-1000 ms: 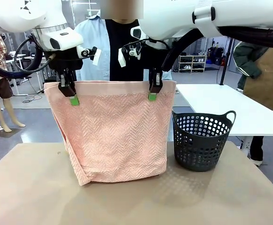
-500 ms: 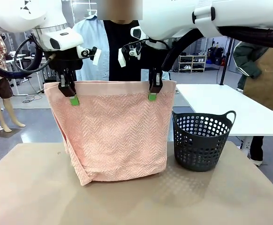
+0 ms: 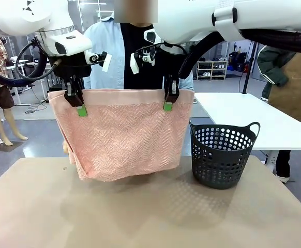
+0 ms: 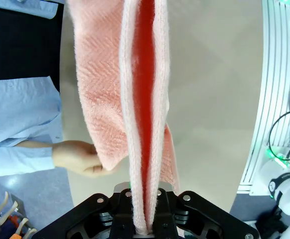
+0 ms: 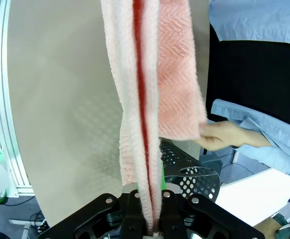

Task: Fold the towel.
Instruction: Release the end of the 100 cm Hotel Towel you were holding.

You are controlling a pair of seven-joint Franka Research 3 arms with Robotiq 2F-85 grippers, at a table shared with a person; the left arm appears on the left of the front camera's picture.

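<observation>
Two small white tags (image 3: 107, 61) hang on the wrist cabling, any print on them too small to read. The towel (image 3: 122, 134) hangs like a salmon-pink curtain over the middle of the table (image 3: 31, 212), its smooth top band stretched level between the arms. The left gripper (image 3: 79, 107) is pressed together on the top edge at the towel's 10 o'clock corner, and the right gripper (image 3: 168, 103) is pinching the same edge at the 1 o'clock corner. Each wrist view looks down the cloth (two layers with a reddish slit between them), with the black jaws of the left gripper (image 4: 144, 221) and the right gripper (image 5: 152, 221) clamped on both layers. The lower edge sags in a shallow curve clear of the tabletop, with a shadow under it. Beyond the cloth, toward 12 o'clock, stands a person (image 3: 101, 46) in a light blue shirt. In the left wrist view the person's hand (image 4: 77, 157) holds a lower corner of the far layer, and in the right wrist view the other hand (image 5: 220, 135) pinches the opposite corner. A dark perforated basket (image 3: 223, 155) stands at the towel's 3 o'clock, just beside its side edge but apart from it. From 6 o'clock round to 9 o'clock, open brown tabletop runs to the near edge.
</observation>
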